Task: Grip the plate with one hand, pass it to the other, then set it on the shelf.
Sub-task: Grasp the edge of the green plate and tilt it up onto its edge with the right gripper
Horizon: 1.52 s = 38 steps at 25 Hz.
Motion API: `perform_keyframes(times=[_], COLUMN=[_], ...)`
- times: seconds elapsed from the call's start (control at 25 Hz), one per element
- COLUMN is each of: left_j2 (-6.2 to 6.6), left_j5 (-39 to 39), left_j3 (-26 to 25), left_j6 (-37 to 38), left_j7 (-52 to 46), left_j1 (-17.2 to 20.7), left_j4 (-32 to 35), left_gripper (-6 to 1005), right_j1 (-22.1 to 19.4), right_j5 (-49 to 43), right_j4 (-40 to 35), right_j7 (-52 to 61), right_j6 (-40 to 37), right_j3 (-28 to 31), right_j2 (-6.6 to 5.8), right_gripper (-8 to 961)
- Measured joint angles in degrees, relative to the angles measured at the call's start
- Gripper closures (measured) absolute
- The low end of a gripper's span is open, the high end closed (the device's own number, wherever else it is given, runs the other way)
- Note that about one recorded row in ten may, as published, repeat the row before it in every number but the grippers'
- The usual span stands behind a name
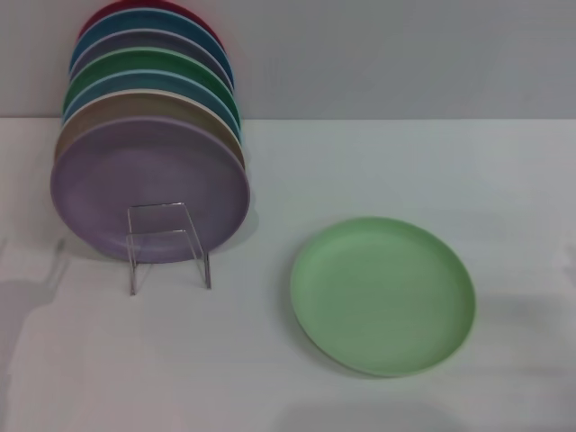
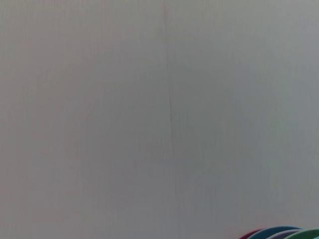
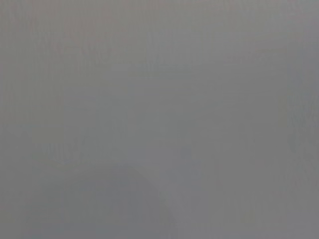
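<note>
Plate flat on table — unmarked | rack holds lilac plate | left gripper open | right gripper unseen — state unknown

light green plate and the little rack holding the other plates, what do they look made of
The light green plate looks like matte plastic or melamine: uniform colour, soft dull sheen, thin rim. The rack looks like metal wire: thin, shiny, bent rods. Neither can be confirmed by sight alone.
</note>
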Motion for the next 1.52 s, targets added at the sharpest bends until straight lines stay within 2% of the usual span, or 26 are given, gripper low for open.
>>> perform_keyframes(times=[0.28, 0.44, 0.48, 0.52, 0.56, 0.64, 0.68, 0.72, 0.76, 0.8, 0.84, 0.88, 0.92, 0.96, 1.0, 1.04, 1.08, 1.12, 1.16, 1.2, 1.24, 1.28, 1.32, 1.36, 1.52], left_j2=[0.0, 0.02, 0.04, 0.03, 0.03, 0.01, -0.01, 0.01, 0.01, 0.05, 0.14, 0.14, 0.14, 0.14, 0.14, 0.1, 0.1, 0.09, 0.07, 0.07, 0.02, 0.01, 0.0, 0.0, 0.0], left_j5=[0.01, 0.01, 0.01, 0.01, 0.01, 0.01, 0.01, 0.01, 0.01, 0.01, 0.01, 0.01, 0.01, 0.01, 0.01, 0.01, 0.01, 0.01, 0.0, 0.0, 0.02, 0.03, 0.03, 0.03, 0.17], left_j3=[0.15, 0.15, 0.14, 0.13, 0.13, 0.12, 0.12, 0.08, 0.08, 0.05, 0.05, 0.05, 0.09, 0.09, 0.09, 0.1, 0.11, 0.12, 0.11, 0.11, 0.12, 0.13, 0.12, 0.12, 0.12], left_j6=[0.0, -0.31, -0.36, -0.38, -0.38, -0.38, -0.31, -0.3, -0.3, -0.35, -0.43, -0.43, -0.49, -0.49, -0.49, -0.71, -0.79, -0.92, -1.04, -1.04, -1.08, -1.09, -1.09, -1.06, -1.01], left_j7=[0.46, 0.47, 0.4, 0.26, 0.26, 0.15, 0.07, 0.02, 0.02, 0.0, 0.0, 0.0, 0.0, 0.0, 0.0, 0.12, 0.16, 0.22, 0.24, 0.24, 0.13, 0.0, -0.04, -0.03, 0.01], left_j1=[0.11, 0.02, 0.01, 0.01, 0.01, 0.05, 0.07, -0.06, -0.06, -0.21, -0.53, -0.53, -0.8, -0.8, -0.8, -1.07, -1.13, -1.26, -1.44, -1.44, -1.61, -1.62, -1.6, -1.58, -1.52], left_j4=[-0.01, -0.04, -0.04, 0.01, 0.01, 0.02, -0.06, -0.11, -0.11, -0.12, -0.14, -0.14, -0.14, -0.14, -0.14, -0.14, -0.14, -0.13, -0.08, -0.08, -0.04, -0.03, -0.03, -0.04, -0.04], left_gripper=[203, 206, 207, 208, 209, 210, 211, 212, 213, 213, 214, 215, 216, 217, 218, 218, 219, 220, 221, 222, 222, 223, 224, 225, 228], right_j1=[0.22, 2.48, 3.13, 3.87, 3.87, 4.11, 4.23, 4.06, 4.06, 3.4, 1.55, 1.55, -0.45, -0.45, -0.88, -0.88, -0.39, 1.97, 1.97, 5.26, 5.26, 6.91, 9.7, 9.7, 13.93], right_j5=[-0.03, -0.7, -1.17, -3.23, -3.23, -6.55, -8.04, -9.78, -9.78, -11.5, -16.99, -16.99, -26.97, -26.97, -41.08, -41.08, -50.14, -67.88, -67.88, -82.84, -82.84, -89.48, -97.62, -97.62, -102.38], right_j4=[0.05, 2.49, 5.09, 11.69, 11.69, 21.18, 25.64, 34.46, 34.46, 40.38, 51.7, 51.7, 64.01, 64.01, 73.84, 73.84, 78.48, 84.78, 84.78, 88.58, 88.58, 89.42, 88.77, 88.77, 85.75], right_j7=[0.59, 7.12, 11.18, 18.35, 18.35, 25.89, 30.04, 38.25, 38.25, 42.87, 51.93, 51.93, 64.66, 64.66, 80.81, 80.81, 90.88, 107.6, 107.6, 121.4, 121.4, 126.99, 133.97, 133.97, 136.68], right_j6=[0.23, -0.51, -2.18, -5.86, -5.86, -10.83, -13.91, -20.62, -20.62, -25.57, -35.74, -35.74, -45.56, -45.56, -50.94, -50.94, -52.39, -50.89, -50.89, -44.83, -44.83, -40.79, -33.51, -33.51, -21.55], right_j3=[-0.32, -1.6, -1.9, -3.06, -3.06, -6.31, -9.12, -15.92, -15.92, -20.48, -28.47, -28.47, -35.49, -35.49, -39.23, -39.23, -40.44, -41.08, -41.08, -41.52, -41.52, -41.68, -41.17, -41.17, -39.15], right_j2=[-0.04, -0.72, -0.82, -0.81, -0.81, -0.42, -0.31, -0.35, -0.35, -0.48, -0.7, -0.7, -0.79, -0.79, -1.05, -1.05, -1.23, -1.29, -1.29, -1.06, -1.06, -0.98, -1.07, -1.07, -1.19], right_gripper=[152, 153, 153, 153, 154, 154, 154, 154, 155, 155, 155, 155, 155, 155, 156, 156, 156, 156, 156, 155, 155, 155, 155, 155, 155])
